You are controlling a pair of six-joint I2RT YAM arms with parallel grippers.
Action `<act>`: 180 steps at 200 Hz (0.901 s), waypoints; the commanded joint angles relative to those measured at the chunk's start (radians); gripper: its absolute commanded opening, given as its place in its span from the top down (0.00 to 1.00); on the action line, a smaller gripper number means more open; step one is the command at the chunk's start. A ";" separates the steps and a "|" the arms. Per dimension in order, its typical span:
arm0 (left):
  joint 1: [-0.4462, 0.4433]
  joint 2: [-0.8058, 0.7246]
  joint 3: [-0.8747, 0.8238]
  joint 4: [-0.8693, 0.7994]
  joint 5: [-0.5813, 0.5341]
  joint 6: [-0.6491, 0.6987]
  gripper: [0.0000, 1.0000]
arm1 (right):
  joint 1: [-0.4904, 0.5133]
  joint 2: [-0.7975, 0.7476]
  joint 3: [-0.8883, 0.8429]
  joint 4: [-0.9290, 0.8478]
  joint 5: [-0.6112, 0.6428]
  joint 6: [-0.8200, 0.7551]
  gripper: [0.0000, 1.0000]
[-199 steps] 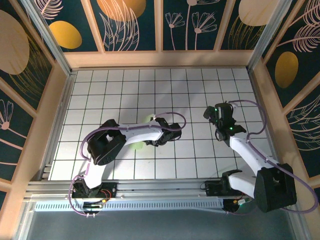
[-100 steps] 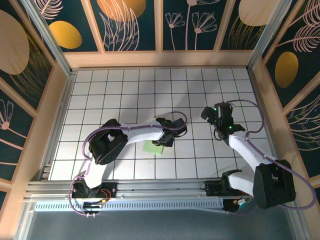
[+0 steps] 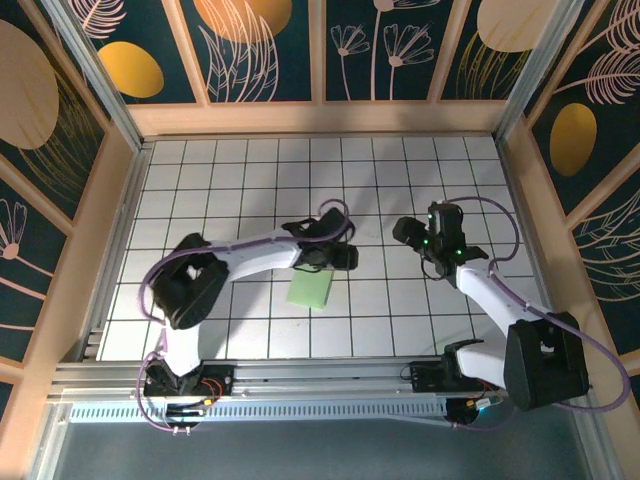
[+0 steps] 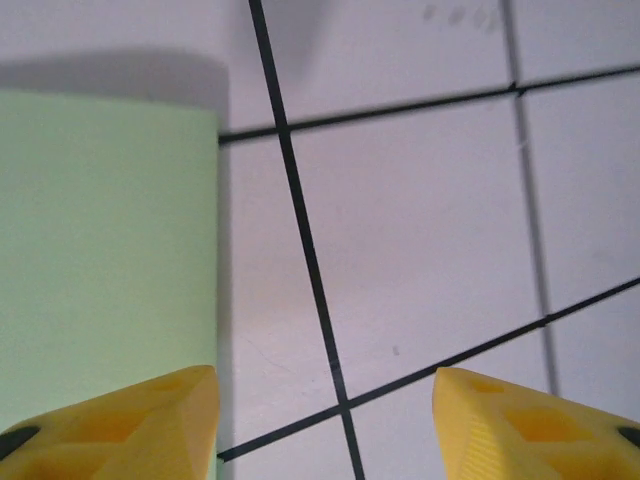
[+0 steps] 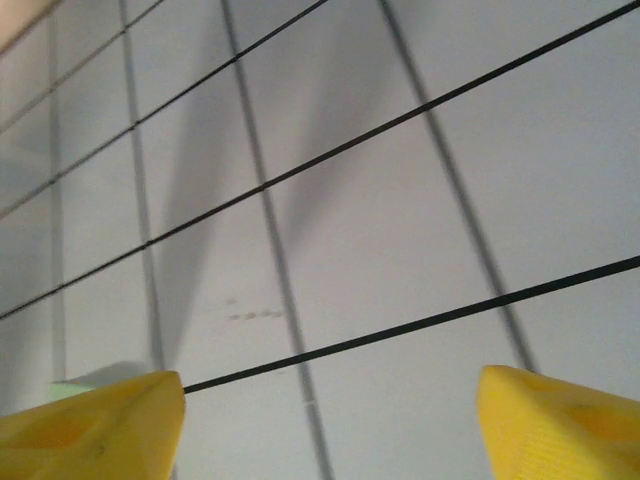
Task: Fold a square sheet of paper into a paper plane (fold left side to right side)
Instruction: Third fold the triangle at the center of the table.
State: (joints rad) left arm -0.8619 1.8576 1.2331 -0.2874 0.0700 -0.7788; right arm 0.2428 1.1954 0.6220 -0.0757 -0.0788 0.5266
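Now | left pincer [image 4: 325,400] apart, paper [image 4: 100,250] edge at one fingertip | right pincer [image 5: 330,400] apart above open tiles [image 5: 400,250]

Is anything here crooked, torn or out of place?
Only slightly: the green paper lies a little askew to the grid lines of the table, by the open left gripper. No tears or spills show on it, and nothing else stands out.

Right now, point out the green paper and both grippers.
green paper [image 3: 310,290]: top view, sheet's middle.
left gripper [image 4: 323,402]: left wrist view, between fingertips.
right gripper [image 5: 330,402]: right wrist view, between fingertips.
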 commanded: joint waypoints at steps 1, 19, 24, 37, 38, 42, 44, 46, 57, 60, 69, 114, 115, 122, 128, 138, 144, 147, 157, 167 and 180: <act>0.082 -0.133 -0.115 0.211 0.097 -0.029 0.40 | 0.002 0.028 0.027 0.065 -0.228 0.010 0.37; 0.154 -0.236 -0.235 0.321 0.117 -0.065 0.38 | 0.033 0.057 -0.003 0.151 -0.362 0.084 0.50; 0.173 -0.261 -0.267 0.352 0.122 -0.078 0.37 | 0.048 0.067 -0.011 0.179 -0.388 0.108 0.53; 0.218 -0.317 -0.352 0.424 0.131 -0.114 0.34 | 0.099 0.105 -0.027 0.247 -0.440 0.158 0.69; 0.221 -0.321 -0.356 0.429 0.131 -0.117 0.34 | 0.104 0.108 -0.028 0.251 -0.442 0.162 0.70; 0.233 -0.337 -0.379 0.449 0.132 -0.132 0.33 | 0.123 0.122 -0.030 0.266 -0.451 0.174 0.75; 0.238 -0.346 -0.391 0.459 0.133 -0.142 0.32 | 0.132 0.130 -0.030 0.275 -0.456 0.182 0.77; 0.243 -0.353 -0.401 0.470 0.134 -0.150 0.32 | 0.141 0.137 -0.031 0.284 -0.461 0.189 0.79; 0.265 -0.389 -0.465 0.537 0.143 -0.193 0.30 | 0.188 0.180 -0.038 0.342 -0.487 0.225 0.91; 0.268 -0.398 -0.482 0.556 0.146 -0.205 0.30 | 0.201 0.192 -0.040 0.358 -0.492 0.236 0.94; 0.276 -0.419 -0.524 0.599 0.144 -0.234 0.29 | 0.234 0.227 -0.046 0.398 -0.504 0.265 1.00; 0.284 -0.441 -0.595 0.607 0.123 -0.263 0.28 | 0.332 0.351 -0.052 0.497 -0.481 0.323 1.00; 0.284 -0.441 -0.595 0.607 0.123 -0.263 0.28 | 0.333 0.353 -0.052 0.497 -0.481 0.322 1.00; 0.283 -0.440 -0.597 0.606 0.125 -0.263 0.28 | 0.343 0.370 -0.046 0.501 -0.480 0.323 1.00; 0.283 -0.440 -0.598 0.604 0.125 -0.263 0.28 | 0.352 0.384 -0.042 0.504 -0.481 0.324 1.00; 0.282 -0.441 -0.597 0.604 0.125 -0.260 0.28 | 0.362 0.407 -0.039 0.511 -0.480 0.327 1.00; 0.283 -0.442 -0.597 0.602 0.125 -0.258 0.28 | 0.367 0.418 -0.038 0.520 -0.483 0.331 1.00; 0.283 -0.441 -0.597 0.600 0.123 -0.257 0.28 | 0.370 0.426 -0.038 0.525 -0.485 0.334 1.00; 0.284 -0.443 -0.595 0.597 0.122 -0.253 0.28 | 0.378 0.445 -0.038 0.535 -0.487 0.341 1.00; 0.284 -0.443 -0.595 0.595 0.122 -0.251 0.28 | 0.381 0.464 -0.036 0.541 -0.487 0.346 1.00; 0.284 -0.439 -0.592 0.590 0.123 -0.248 0.28 | 0.386 0.482 -0.036 0.548 -0.488 0.348 1.00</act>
State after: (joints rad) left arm -0.5850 1.4349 0.6430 0.2806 0.1802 -1.0233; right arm 0.6174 1.6455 0.5751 0.4191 -0.5518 0.8524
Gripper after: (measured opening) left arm 0.720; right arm 0.051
